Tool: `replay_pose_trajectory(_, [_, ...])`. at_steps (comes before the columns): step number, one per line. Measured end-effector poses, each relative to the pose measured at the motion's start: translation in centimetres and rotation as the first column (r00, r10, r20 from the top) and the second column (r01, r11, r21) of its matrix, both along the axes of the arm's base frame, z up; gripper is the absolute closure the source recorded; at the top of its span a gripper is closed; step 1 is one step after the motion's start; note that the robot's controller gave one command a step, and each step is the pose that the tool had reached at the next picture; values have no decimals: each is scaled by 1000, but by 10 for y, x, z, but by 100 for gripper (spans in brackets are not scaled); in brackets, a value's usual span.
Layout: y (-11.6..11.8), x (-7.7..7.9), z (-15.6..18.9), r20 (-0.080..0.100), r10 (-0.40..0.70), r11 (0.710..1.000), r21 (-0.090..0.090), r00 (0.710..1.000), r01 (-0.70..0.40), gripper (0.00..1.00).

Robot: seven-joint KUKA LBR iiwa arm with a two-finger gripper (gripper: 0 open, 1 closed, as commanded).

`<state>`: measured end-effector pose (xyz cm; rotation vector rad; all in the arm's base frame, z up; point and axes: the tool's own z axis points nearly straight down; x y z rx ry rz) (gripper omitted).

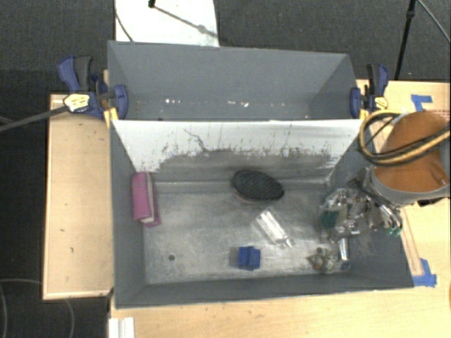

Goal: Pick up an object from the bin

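The grey metal bin (232, 76) holds only a few things, spread well apart on its scuffed floor, so each could be approached without knocking a neighbour. The arm comes in over the right wall, its orange wrist cover (416, 164) above the rim, and the claw (341, 241) hangs low at the right end of the floor. From this angle I cannot tell whether the claw is spread or pressed together, and nothing can be made out pinched in it.

The thing nearest to it is a small dark mottled lump (323, 261) in the near right corner, just beside the claw's tip on its near left. Whether the two touch is not clear. Judged by position alone, this lump is the likeliest pick. It sits close to where the walls slope in, which leaves little room to come at it from the right.

The rest lie further left:
- A clear crumpled plastic piece (273, 228) is near the middle of the floor.
- A black oval mesh object (258, 185) sits against the foot of the far wall.
- A small blue block (247, 258) is close to the near wall.
- A pink oblong block (143, 197) stands along the left wall, well apart from the claw.

The pick looks not yet made, since every item rests on the bin floor.
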<state>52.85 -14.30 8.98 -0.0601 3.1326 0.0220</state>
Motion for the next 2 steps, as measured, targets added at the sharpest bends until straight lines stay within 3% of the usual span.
replay_pose_trajectory(1, [29, 17, 156, 3, 226, 974, -18, 974, -226, 100])
replay_pose_trajectory(2, [28, 15, 151, -4, 224, 975, -15, 975, -224, 0])
